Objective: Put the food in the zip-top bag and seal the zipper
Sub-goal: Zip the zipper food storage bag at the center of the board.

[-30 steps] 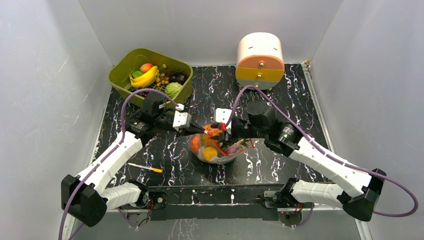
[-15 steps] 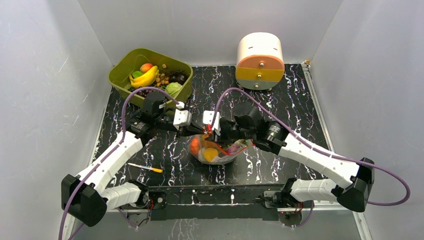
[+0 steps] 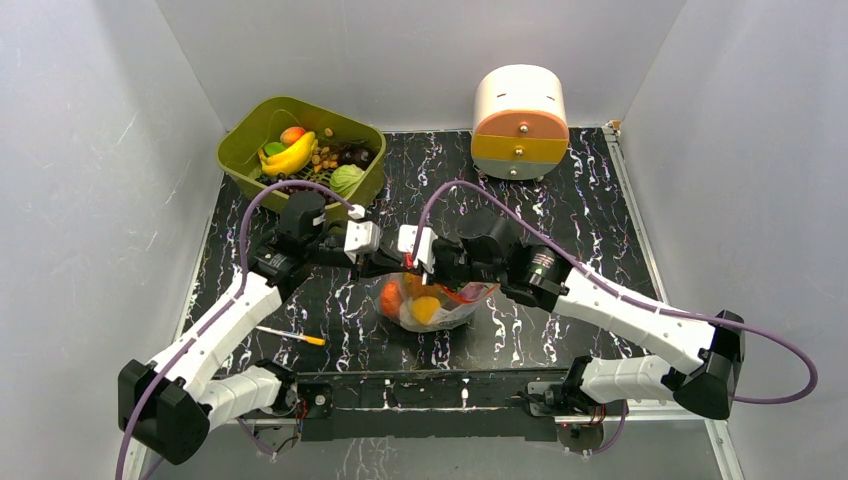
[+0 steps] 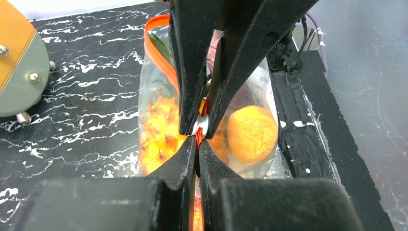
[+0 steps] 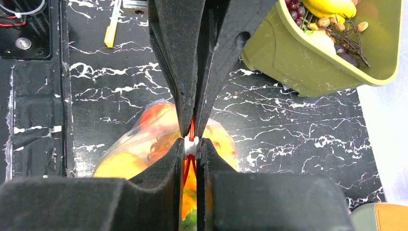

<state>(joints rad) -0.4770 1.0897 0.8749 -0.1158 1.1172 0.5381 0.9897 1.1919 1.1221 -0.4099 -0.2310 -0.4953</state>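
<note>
The clear zip-top bag (image 3: 428, 308) lies on the black marbled table, between and just below my two grippers. Food fills it: a round orange piece (image 4: 252, 134), a spiky orange piece (image 4: 158, 130) and a green leaf (image 4: 161, 45). The red-orange zipper (image 4: 156, 45) runs along its raised mouth. My left gripper (image 4: 197, 143) is shut on that strip. Tip to tip with it, my right gripper (image 5: 192, 144) is shut on the zipper's white slider (image 5: 192, 143). The bag's far end is hidden behind the fingers.
A green bin (image 3: 255, 125) of toy fruit stands at the back left. A cream and orange drawer box (image 3: 519, 120) stands at the back right. A yellow-tipped pen (image 3: 290, 336) lies near the left arm at the front.
My right gripper has slid left along the bag's mouth to meet the left gripper and has shut on the zipper's slider. The left gripper has held its grip.
</note>
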